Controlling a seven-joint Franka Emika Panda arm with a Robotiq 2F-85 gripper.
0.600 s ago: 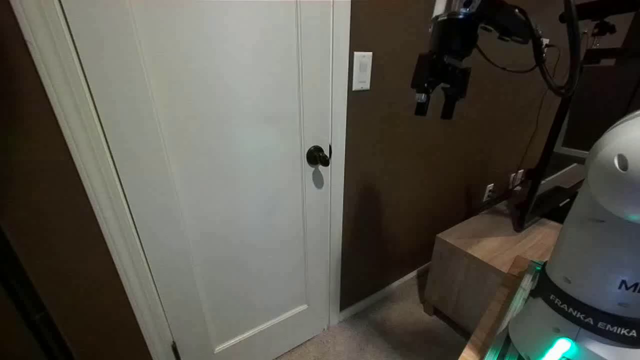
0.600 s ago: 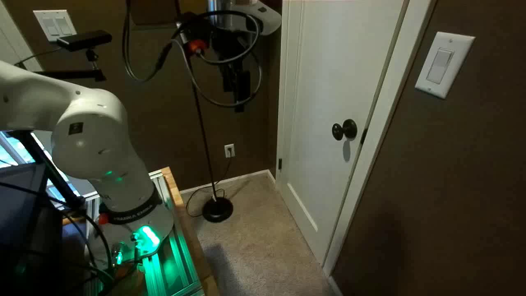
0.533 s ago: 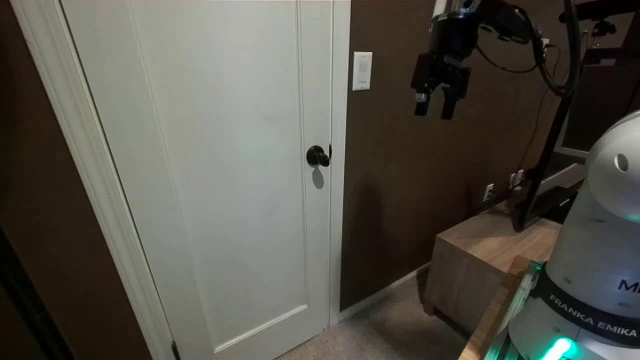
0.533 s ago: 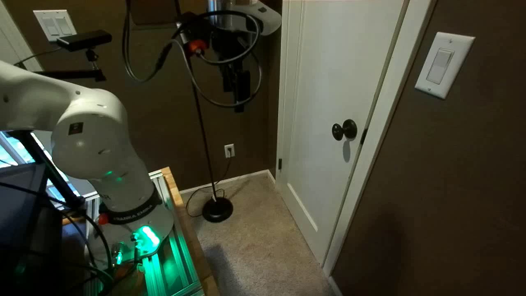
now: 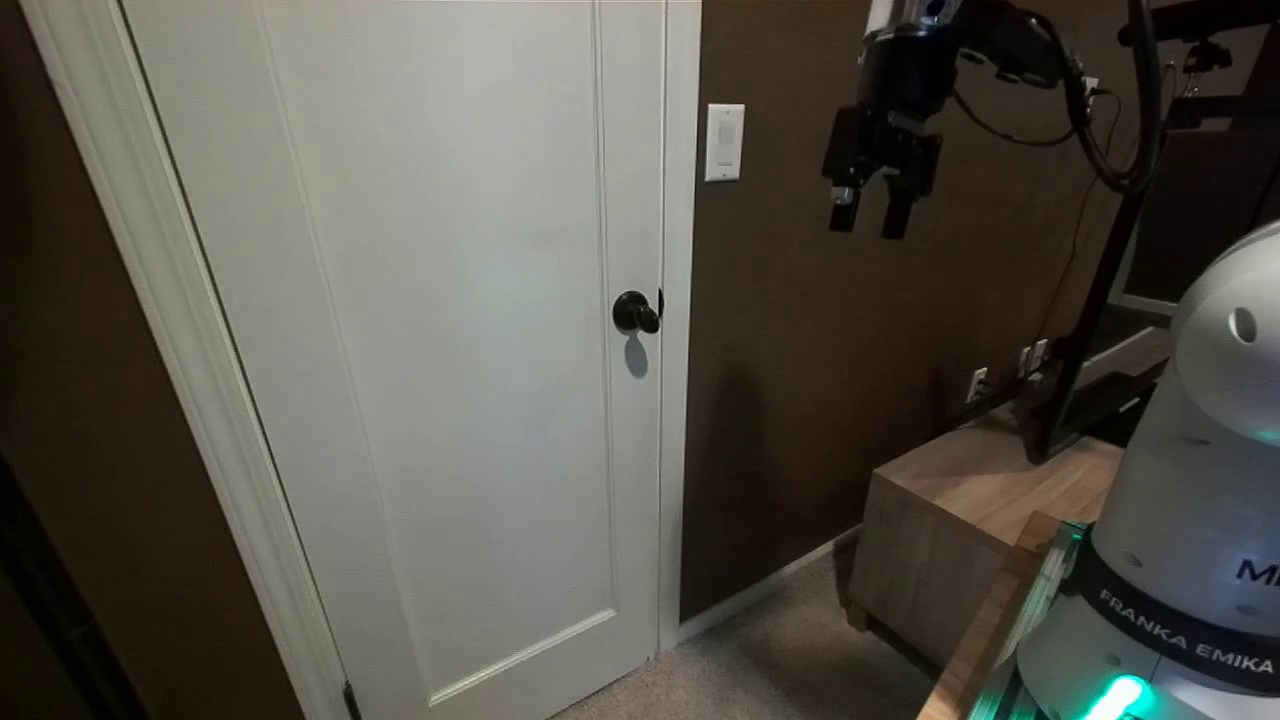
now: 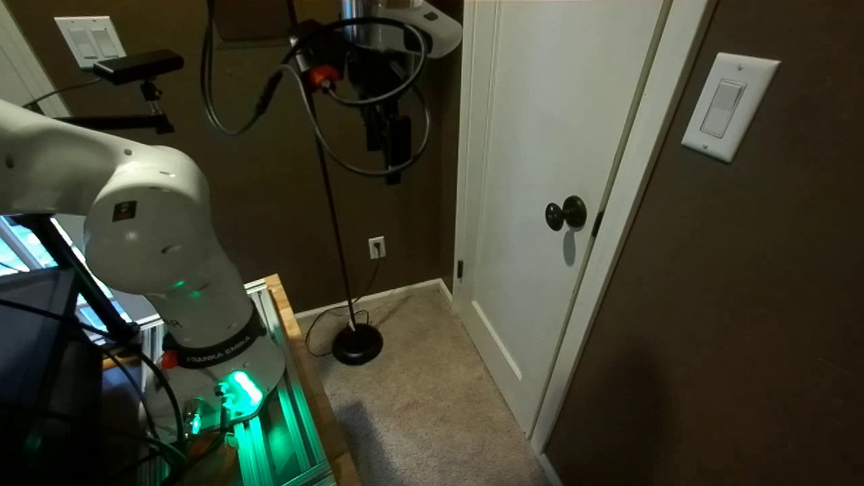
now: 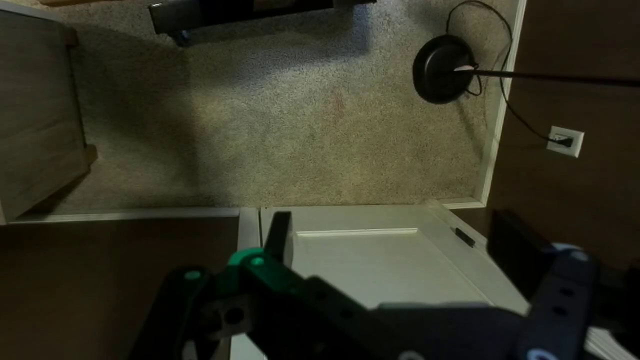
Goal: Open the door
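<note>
One door (image 5: 480, 380), white and panelled, stands closed in its white door frame (image 5: 678, 420), a thin line showing between its free edge and the frame. Long axis: vertical, running up from the carpet (image 7: 300, 165) to beyond the top of both exterior views. The panelled face is turned toward the side where the robot arm (image 6: 155, 229) stands. In the wrist view the same axis runs down the picture, foot of the door uppermost. The round black knob (image 6: 565, 213) projects outward from the face; the free edge lies to the right in both exterior views, with a dark hinge (image 6: 460, 268) low on the opposite edge.

The pincer (image 5: 869, 222) hangs in the air, well apart from the knob and higher in the picture than it in both exterior views. Its fingers (image 5: 897, 212) point downward and are spread; the wrist view confirms a wide gap, though the near parts are blurred.

Surroundings: a dark brown wall (image 5: 790, 400) carries a light switch (image 5: 725, 142) just beside the frame. A wooden cabinet (image 5: 930, 560) stands near this wall. The arm is mounted on a timber-edged bench (image 6: 312, 385), a green light (image 6: 247, 388) glowing at its base. A floor stand (image 6: 358, 345) with a round black base is upright on the carpet, on the hinge side.
</note>
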